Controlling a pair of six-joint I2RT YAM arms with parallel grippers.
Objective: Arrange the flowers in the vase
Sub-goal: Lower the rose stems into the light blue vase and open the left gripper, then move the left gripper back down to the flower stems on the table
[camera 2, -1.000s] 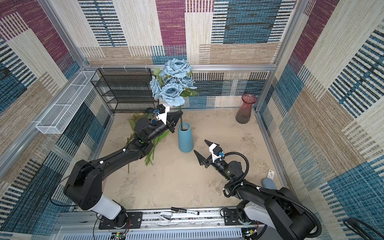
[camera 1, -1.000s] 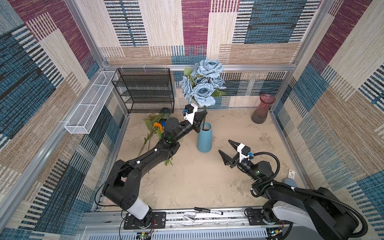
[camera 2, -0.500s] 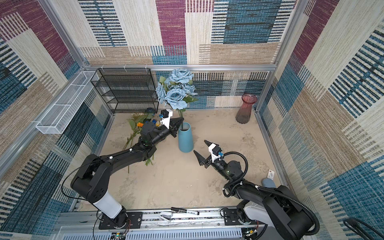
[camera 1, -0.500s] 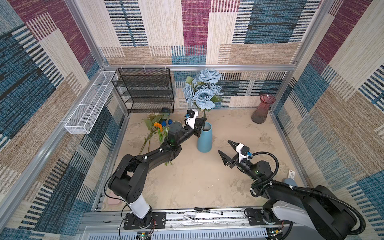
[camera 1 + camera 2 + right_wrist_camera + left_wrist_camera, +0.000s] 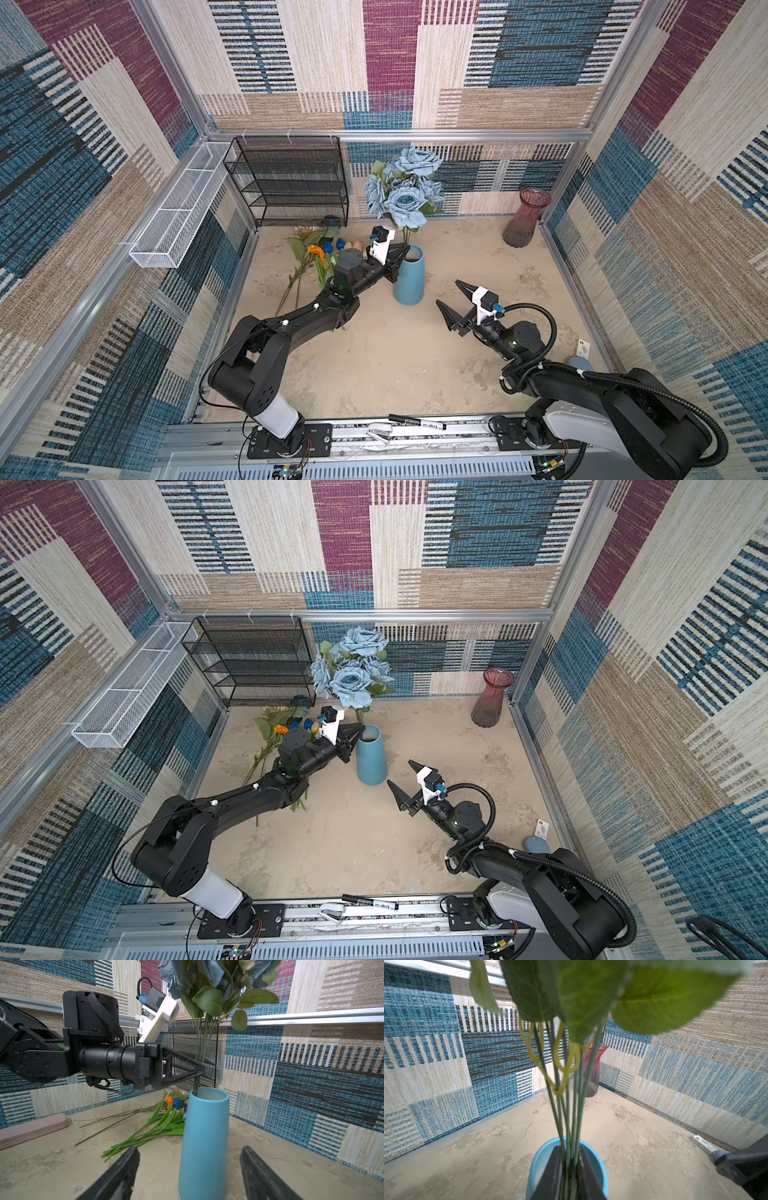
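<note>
I saw the dusty-blue roses [image 5: 405,187] standing upright, their stems [image 5: 566,1118] running down into the mouth of the blue vase [image 5: 409,276] near the middle of the counter [image 5: 374,365]. A yellow band [image 5: 560,1068] looped the stems together above the rim. The left jaws reached in level from the side, just above the vase rim. In the left wrist view they sat close on either side of the stems. I could not tell whether they were pinching the stems or only flanking them.

The right jaws stood wide open with nothing between them. They hovered well above the counter on the near side of the vase, pointing at it but apart from it.

The other flowers lay flat on the counter behind the left arm [image 5: 299,324]: an orange marigold [image 5: 316,250], small tulips [image 5: 332,245] and their long green stems [image 5: 145,1134]. A red glass vase [image 5: 525,218] stood in the far right corner, and a black mesh shelf [image 5: 291,183] stood against the back wall.
</note>
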